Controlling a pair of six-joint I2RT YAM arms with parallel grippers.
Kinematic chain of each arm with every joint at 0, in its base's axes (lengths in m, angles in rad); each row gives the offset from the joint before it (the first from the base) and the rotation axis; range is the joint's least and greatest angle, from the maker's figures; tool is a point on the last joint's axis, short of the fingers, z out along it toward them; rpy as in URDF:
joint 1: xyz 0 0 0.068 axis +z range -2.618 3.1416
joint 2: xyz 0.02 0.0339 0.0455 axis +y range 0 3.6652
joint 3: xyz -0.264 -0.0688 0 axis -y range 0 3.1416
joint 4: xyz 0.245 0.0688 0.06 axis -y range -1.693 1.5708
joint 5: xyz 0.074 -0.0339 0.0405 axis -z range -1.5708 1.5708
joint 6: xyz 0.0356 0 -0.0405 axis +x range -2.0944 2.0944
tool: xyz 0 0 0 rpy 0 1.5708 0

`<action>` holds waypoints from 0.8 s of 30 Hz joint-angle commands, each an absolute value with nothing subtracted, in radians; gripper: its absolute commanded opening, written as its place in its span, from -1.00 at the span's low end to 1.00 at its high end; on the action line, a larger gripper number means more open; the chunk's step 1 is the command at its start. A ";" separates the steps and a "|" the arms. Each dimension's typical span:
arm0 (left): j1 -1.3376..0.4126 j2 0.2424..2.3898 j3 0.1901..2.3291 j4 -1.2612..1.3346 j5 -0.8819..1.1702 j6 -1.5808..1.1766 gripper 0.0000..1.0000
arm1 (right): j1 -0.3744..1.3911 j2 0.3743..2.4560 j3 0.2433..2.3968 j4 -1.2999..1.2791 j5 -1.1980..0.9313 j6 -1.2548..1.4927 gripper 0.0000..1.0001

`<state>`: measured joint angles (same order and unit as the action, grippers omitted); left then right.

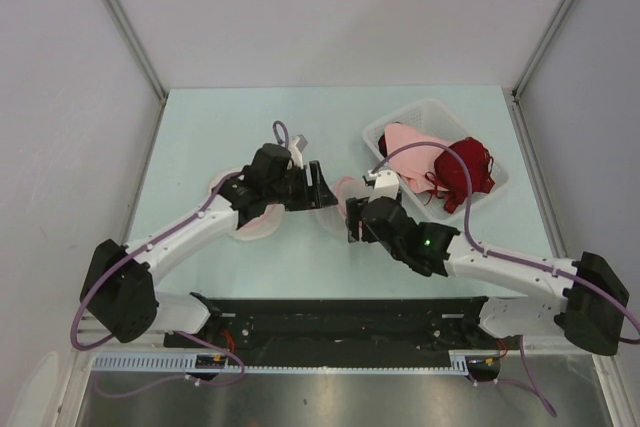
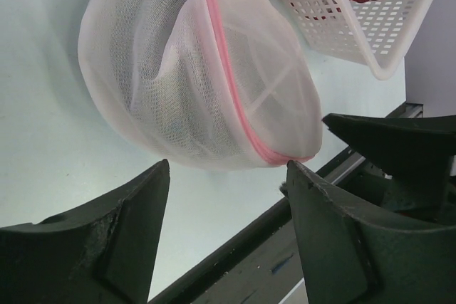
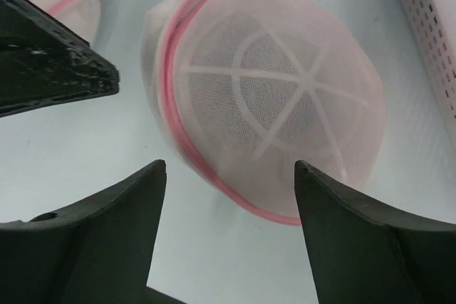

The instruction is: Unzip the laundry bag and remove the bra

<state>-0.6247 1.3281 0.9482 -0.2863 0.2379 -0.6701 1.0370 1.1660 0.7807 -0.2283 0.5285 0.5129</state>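
The laundry bag (image 3: 271, 90) lies on its side in the middle of the desk (image 1: 220, 127). The left fingers (image 2: 92, 247) at its 9 o'clock and the right fingers (image 3: 85, 240) at its 5 o'clock are both spread, released, grasping nothing. A white basket (image 2: 335, 19) sits at its 2 o'clock.

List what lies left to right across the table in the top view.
Flat mesh bag under the left arm → left gripper → right gripper → pink garment → dark red garment, both in the white basket.
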 commanded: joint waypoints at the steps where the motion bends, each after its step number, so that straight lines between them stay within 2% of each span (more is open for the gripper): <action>1: -0.615 1.350 0.953 -0.273 0.253 -0.629 0.42 | 0.997 1.227 0.821 -0.216 0.499 0.445 0.38; 2: -0.615 1.353 0.954 -0.272 0.262 -0.627 0.42 | 0.993 1.229 0.821 -0.219 0.500 0.448 0.26; 5: -0.615 1.362 0.966 -0.284 0.288 -0.617 0.42 | 0.974 1.212 0.821 -0.227 0.489 0.469 -0.47; 6: -0.615 1.367 0.972 -0.287 0.293 -0.601 0.42 | 0.968 1.203 0.821 -0.224 0.479 0.469 -0.84; 7: -0.615 1.371 0.980 -0.293 0.305 -0.597 0.43 | 0.950 1.197 0.824 -0.225 0.466 0.469 -1.00; 14: -0.615 1.448 1.138 -0.391 0.360 -0.542 0.51 | 0.893 1.134 0.867 -0.279 0.351 0.497 -1.00; 21: -0.618 1.500 1.334 -0.531 0.318 -0.408 0.49 | 0.855 1.095 0.867 -0.298 0.351 0.587 -1.00; 24: -0.618 1.532 1.402 -0.535 0.394 -0.348 0.46 | 0.824 1.100 0.865 -0.293 0.328 0.620 -1.00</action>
<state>-0.6205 1.5059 1.2984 -0.4805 0.3202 -0.4782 0.8555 1.1126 0.8276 -0.2905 0.3500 0.5583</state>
